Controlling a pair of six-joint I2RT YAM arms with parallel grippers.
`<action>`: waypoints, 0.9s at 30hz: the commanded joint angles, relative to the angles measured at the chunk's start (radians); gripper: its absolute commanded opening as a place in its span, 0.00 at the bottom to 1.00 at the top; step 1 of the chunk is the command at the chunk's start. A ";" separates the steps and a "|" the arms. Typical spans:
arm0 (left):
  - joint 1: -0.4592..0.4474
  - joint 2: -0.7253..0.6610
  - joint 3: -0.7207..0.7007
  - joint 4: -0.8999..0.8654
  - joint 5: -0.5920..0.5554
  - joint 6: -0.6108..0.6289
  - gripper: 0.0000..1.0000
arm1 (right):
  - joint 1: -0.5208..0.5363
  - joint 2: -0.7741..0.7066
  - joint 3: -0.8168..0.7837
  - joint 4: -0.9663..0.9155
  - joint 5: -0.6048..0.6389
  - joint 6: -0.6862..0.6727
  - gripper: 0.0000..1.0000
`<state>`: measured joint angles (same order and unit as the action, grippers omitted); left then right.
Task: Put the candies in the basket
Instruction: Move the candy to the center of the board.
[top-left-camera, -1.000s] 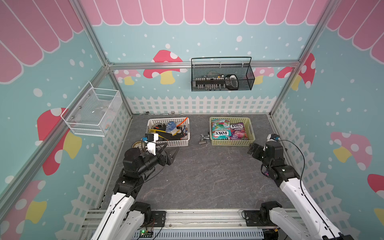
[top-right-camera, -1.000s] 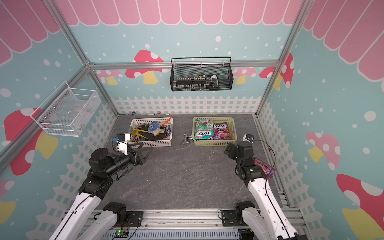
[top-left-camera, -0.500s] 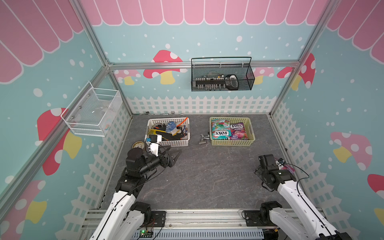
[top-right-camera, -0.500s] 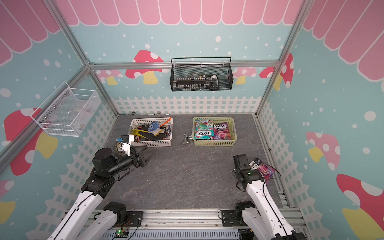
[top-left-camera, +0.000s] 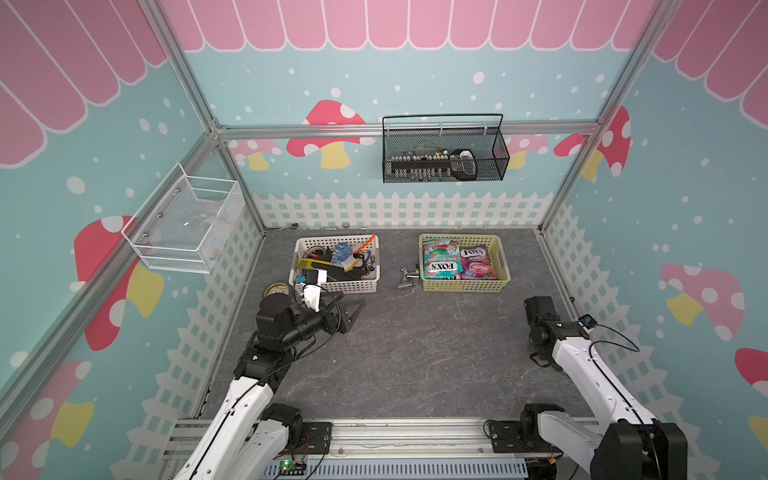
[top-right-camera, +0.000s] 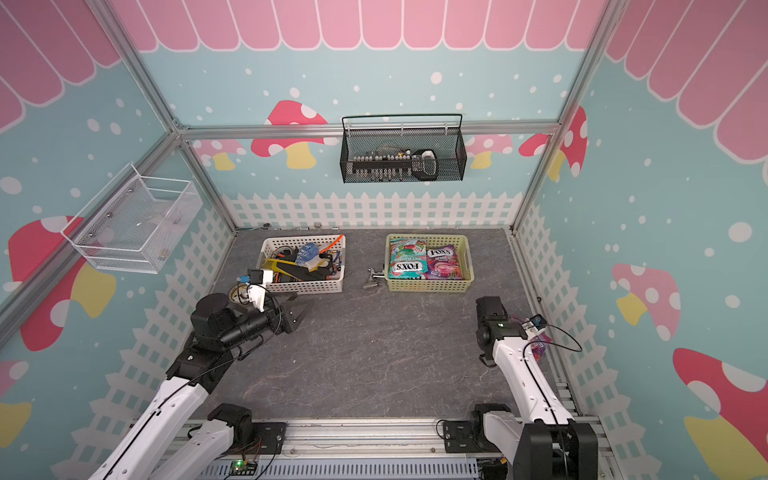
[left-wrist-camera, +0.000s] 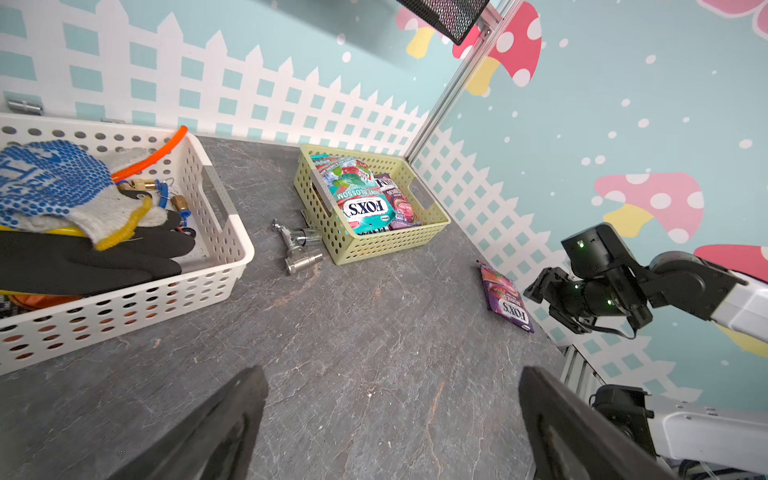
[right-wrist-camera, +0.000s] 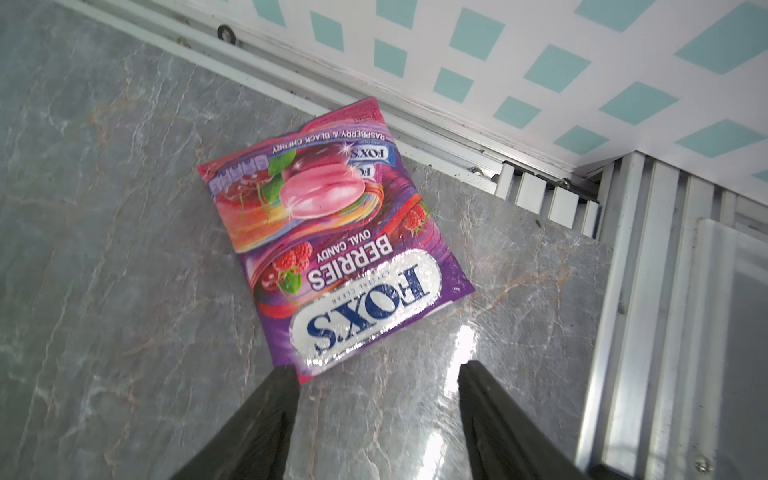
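The pale yellow-green basket (top-left-camera: 463, 286) (top-right-camera: 428, 286) (left-wrist-camera: 382, 245) stands at the back right of the floor. Inside it lie a teal candy bag (top-left-camera: 441, 259) and a purple candy bag (top-left-camera: 478, 264). Another purple berries bag (right-wrist-camera: 332, 232) (left-wrist-camera: 505, 297) lies flat by the right wall, partly hidden under my right arm in a top view (top-right-camera: 538, 345). My right gripper (right-wrist-camera: 376, 370) hovers over its near edge, open, with one fingertip (right-wrist-camera: 286, 376) at the bag's corner and nothing between the jaws. My left gripper (top-left-camera: 351, 303) (left-wrist-camera: 390, 374) is wide open over bare floor.
A white basket (top-left-camera: 336, 287) of gloves and tools stands left of the candy basket, with a metal tap fitting (top-left-camera: 407, 276) between them. A tape roll (top-left-camera: 277, 288) lies by the left wall. Aluminium rails (right-wrist-camera: 623, 291) and the fence wall run close behind the loose bag.
My right arm swung back from beside the basket to the right wall and dropped over the loose purple bag; its jaws narrowed somewhat. The left arm shifted only slightly.
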<state>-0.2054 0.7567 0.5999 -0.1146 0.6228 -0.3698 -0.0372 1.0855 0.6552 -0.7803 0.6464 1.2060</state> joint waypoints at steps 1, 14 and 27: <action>-0.014 0.037 0.003 0.006 0.016 0.015 0.99 | -0.076 0.051 -0.019 0.118 0.058 -0.046 0.73; -0.015 -0.018 -0.010 0.006 -0.046 -0.005 0.99 | -0.335 0.156 -0.076 0.643 -0.167 -0.412 0.99; -0.015 0.013 -0.005 0.012 -0.032 0.008 0.99 | -0.451 0.341 -0.077 0.743 -0.405 -0.536 0.98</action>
<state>-0.2176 0.7631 0.5972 -0.1146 0.5915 -0.3779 -0.4797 1.4097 0.5892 -0.0772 0.3138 0.7265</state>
